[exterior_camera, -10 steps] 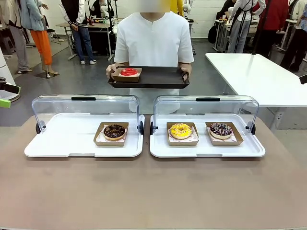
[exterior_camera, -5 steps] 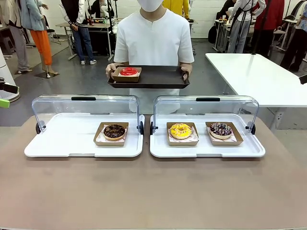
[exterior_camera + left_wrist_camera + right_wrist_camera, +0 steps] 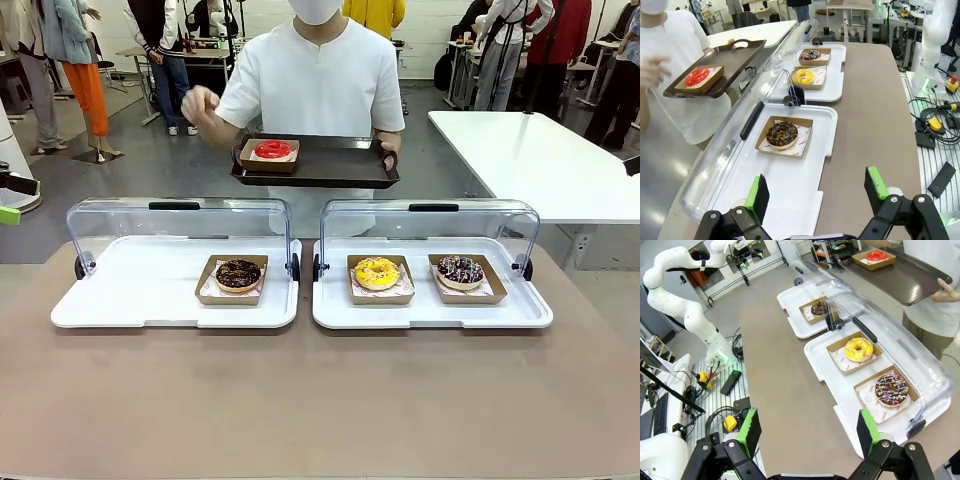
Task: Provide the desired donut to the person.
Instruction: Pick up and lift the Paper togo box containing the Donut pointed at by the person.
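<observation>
Cardboard boats (image 3: 207,296) on smooth white trays (image 3: 130,300) are cradling a chocolate donut (image 3: 238,273), a yellow donut (image 3: 377,271) and a sprinkled donut (image 3: 460,268). The person (image 3: 320,80) is holding a dark tray (image 3: 340,165) bearing a glossy red donut (image 3: 271,149). The left gripper (image 3: 817,189) and right gripper (image 3: 808,432) are hanging with jaws spread wide, gripping nothing.

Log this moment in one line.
left claw open | right claw open | person holds tray, red donut on it, hand raised

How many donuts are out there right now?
4. A chocolate donut sits in the left display tray, a yellow donut and a sprinkled donut in the right display tray, and a red donut on the dark tray the person holds.
</observation>
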You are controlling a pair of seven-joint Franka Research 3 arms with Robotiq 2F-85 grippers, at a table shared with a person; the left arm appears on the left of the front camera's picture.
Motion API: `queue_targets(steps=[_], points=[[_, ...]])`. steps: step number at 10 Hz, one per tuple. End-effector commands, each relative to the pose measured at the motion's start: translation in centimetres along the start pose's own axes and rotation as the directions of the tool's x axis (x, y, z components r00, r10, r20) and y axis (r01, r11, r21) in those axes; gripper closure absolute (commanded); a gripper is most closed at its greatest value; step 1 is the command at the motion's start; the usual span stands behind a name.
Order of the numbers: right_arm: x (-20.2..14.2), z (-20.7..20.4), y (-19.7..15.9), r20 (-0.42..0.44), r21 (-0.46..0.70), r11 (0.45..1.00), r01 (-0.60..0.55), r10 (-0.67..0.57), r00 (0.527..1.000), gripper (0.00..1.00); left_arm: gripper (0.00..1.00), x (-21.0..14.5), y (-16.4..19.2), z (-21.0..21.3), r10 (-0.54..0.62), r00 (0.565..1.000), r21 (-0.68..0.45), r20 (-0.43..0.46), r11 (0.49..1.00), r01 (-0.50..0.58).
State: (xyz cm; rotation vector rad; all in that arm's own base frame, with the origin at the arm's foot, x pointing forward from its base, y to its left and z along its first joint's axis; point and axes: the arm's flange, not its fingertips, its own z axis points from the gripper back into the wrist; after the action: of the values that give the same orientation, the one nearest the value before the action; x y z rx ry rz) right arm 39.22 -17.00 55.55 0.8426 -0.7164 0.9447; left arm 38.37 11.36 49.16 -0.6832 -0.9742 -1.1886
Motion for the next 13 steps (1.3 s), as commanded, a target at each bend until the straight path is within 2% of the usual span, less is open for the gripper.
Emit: queue_targets(steps=[1, 13], points=[[0.08, -0.1, 0.02, 0.008, 0.002, 1.0, 0.004, -0.004, 1.0, 0.0, 0.0, -0.19, -0.02, 0.05, -0.004, 1.0, 0.007, 0.017, 1.0, 0.004], [0.08, -0.1, 0.02, 0.008, 0.002, 1.0, 0.004, -0.004, 1.0, 0.0, 0.0, -0.19, -0.02, 0.05, -0.004, 1.0, 0.007, 0.017, 1.0, 0.004]])
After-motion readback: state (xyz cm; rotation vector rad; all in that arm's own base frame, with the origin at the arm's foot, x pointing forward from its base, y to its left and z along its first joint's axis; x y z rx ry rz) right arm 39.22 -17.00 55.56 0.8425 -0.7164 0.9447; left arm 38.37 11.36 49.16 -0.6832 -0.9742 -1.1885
